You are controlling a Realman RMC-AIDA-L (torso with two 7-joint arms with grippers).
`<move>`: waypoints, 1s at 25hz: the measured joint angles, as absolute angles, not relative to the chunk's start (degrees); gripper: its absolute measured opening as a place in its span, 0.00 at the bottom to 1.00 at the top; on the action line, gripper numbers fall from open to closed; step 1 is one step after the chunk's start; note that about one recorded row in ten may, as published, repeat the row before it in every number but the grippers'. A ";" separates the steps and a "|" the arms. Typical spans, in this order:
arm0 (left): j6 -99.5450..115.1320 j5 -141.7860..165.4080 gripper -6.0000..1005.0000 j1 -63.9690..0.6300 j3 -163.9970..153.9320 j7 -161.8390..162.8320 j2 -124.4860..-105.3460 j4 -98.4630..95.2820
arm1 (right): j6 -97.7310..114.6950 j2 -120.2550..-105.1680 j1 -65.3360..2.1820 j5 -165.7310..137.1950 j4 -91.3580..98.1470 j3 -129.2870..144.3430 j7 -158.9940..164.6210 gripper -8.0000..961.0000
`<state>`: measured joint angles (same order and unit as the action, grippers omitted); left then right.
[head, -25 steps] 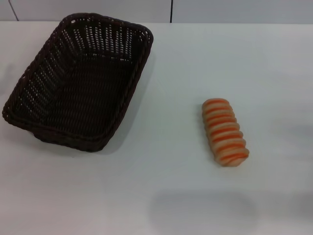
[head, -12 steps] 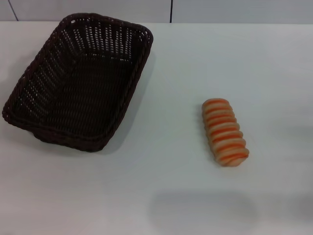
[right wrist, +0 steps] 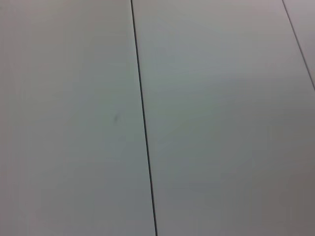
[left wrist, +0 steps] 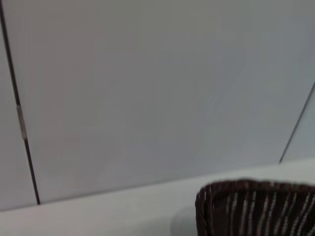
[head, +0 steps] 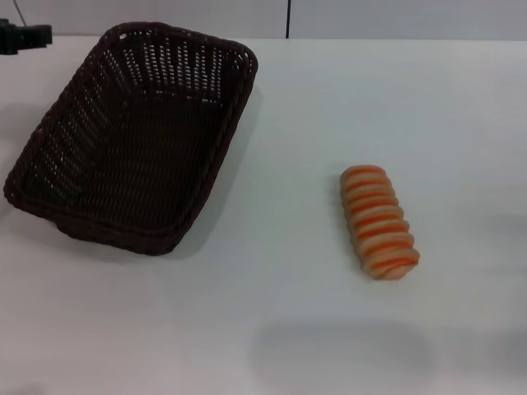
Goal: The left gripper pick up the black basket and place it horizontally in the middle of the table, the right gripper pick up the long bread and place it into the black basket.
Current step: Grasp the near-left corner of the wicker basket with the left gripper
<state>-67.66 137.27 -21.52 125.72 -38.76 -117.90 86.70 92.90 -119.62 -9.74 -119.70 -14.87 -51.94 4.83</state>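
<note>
Basket [head: 132, 136] sits on the table's [head: 288, 313] left side, long axis running near-to-far, tilted slightly right at the far end. Bread [head: 379, 222] lies well right of it, also lengthwise near-to-far. Left gripper [head: 23, 35] pokes in at far left beside the basket's far corner; can't tell its finger state. Right gripper not visible.

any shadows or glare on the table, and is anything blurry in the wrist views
Head view: soft shadows edge the dark woven wicker basket and striped tan bread roll on the white table; no glare. Left wrist view: basket rim looks soft. Right wrist view: only plain panels.
</note>
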 joint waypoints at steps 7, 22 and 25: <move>-69.07 145.09 0.62 -23.55 120.97 -35.60 -117.99 86.37 | 92.90 -119.62 -9.76 -119.71 -14.85 -51.94 4.83 0.71; -69.17 149.53 0.60 -26.18 118.63 -35.09 -117.95 79.23 | 92.90 -119.62 -9.88 -119.72 -14.85 -51.94 4.83 0.71; -68.93 149.83 0.60 -26.30 118.48 -35.11 -117.95 78.77 | 92.90 -119.62 -9.93 -119.72 -14.85 -51.94 4.83 0.71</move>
